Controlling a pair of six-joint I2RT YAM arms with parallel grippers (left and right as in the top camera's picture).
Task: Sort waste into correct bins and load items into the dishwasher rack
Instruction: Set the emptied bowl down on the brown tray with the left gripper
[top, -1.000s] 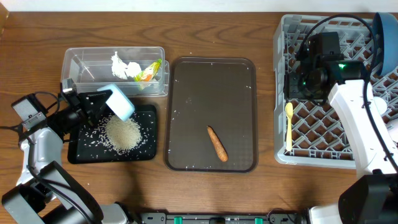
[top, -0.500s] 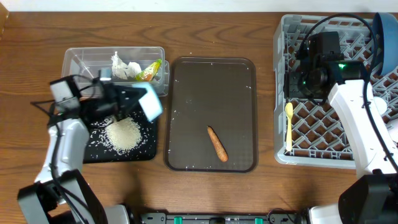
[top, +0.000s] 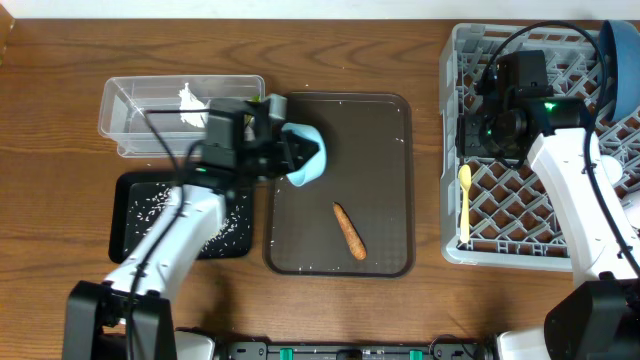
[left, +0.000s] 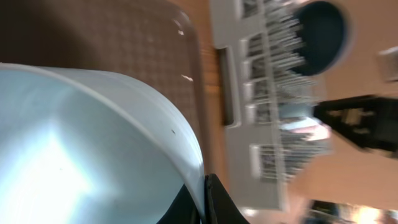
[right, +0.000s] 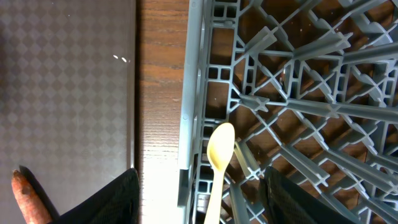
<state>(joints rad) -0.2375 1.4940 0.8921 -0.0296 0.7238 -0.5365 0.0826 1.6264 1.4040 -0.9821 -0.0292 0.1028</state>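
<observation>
Your left fingers (left: 214, 200) are clamped on the light-blue cup (top: 306, 156). In the left wrist view one dark finger presses against its rim, and the cup fills the lower left part of the picture. From overhead, the cup hangs tilted over the left edge of the brown tray (top: 385, 120), and the left arm is stretched across the black tray (top: 125, 240). Rice grains (top: 140, 205) lie scattered on that black tray. Behind it, the clear tub (top: 120, 115) contains a white tissue (top: 190, 98). The carrot stick (top: 349, 230) lies on the near half of the brown tray, well apart from the cup. Your right fingers (right: 115, 199) are apart and hold nothing. They hover above the left part of the rack (top: 455, 240), which stands on the wooden surface (top: 60, 60). The yellow spoon (right: 217, 155) lies in the rack near its left wall; in the right wrist view it appears between the two fingers. The dark-blue bowl (top: 622, 60) stands in the far right corner of the rack.
</observation>
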